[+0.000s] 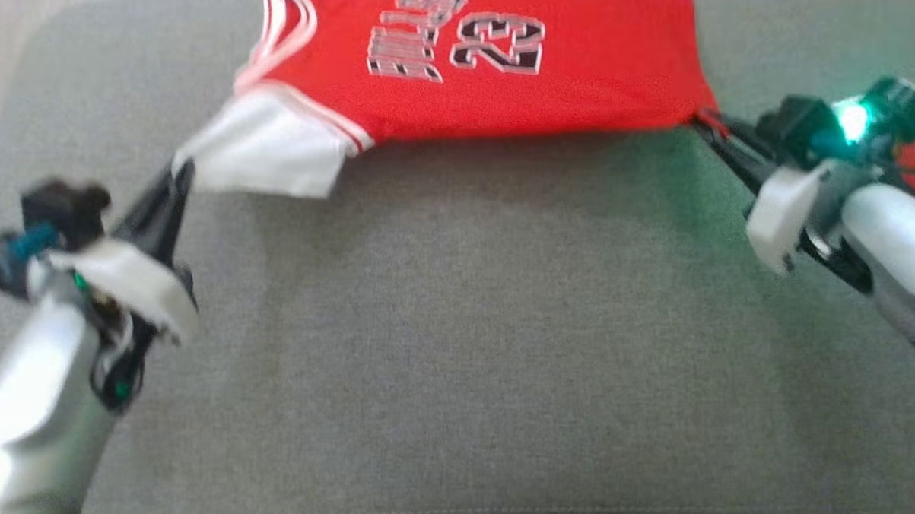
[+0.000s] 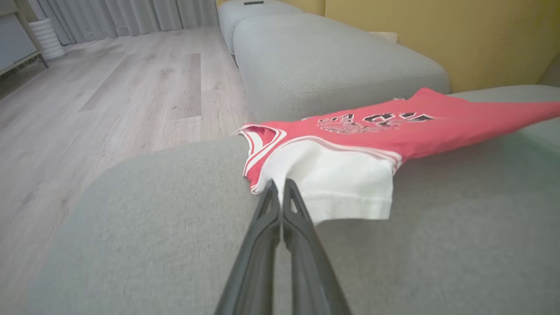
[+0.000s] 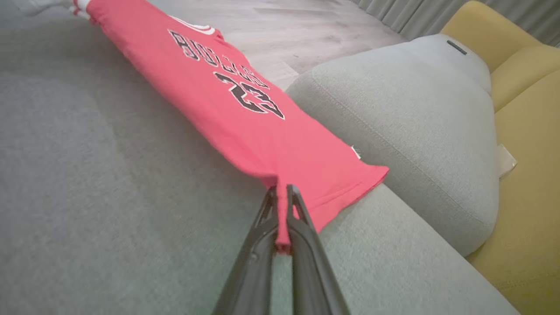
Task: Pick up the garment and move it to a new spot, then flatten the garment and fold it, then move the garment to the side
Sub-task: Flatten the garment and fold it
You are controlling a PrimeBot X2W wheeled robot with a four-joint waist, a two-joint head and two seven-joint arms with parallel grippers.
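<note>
The garment (image 1: 496,65) is a red jersey with white trim, a white sleeve and the number 23, stretched above a grey cushion (image 1: 461,348). My left gripper (image 1: 183,169) is shut on the white sleeve corner, seen up close in the left wrist view as the gripper (image 2: 278,183) pinching the white cloth (image 2: 341,183). My right gripper (image 1: 702,119) is shut on the red hem corner; in the right wrist view the gripper (image 3: 282,188) has a strip of red fabric (image 3: 245,105) caught between its fingers. The garment's near edge hangs taut between both grippers.
A second grey cushion (image 2: 328,61) lies beyond the garment, beside a yellow sofa back (image 3: 525,175). Wooden floor (image 2: 109,100) runs along the cushion's far edge, with curtains (image 2: 122,15) and a cabinet (image 2: 17,39) further off.
</note>
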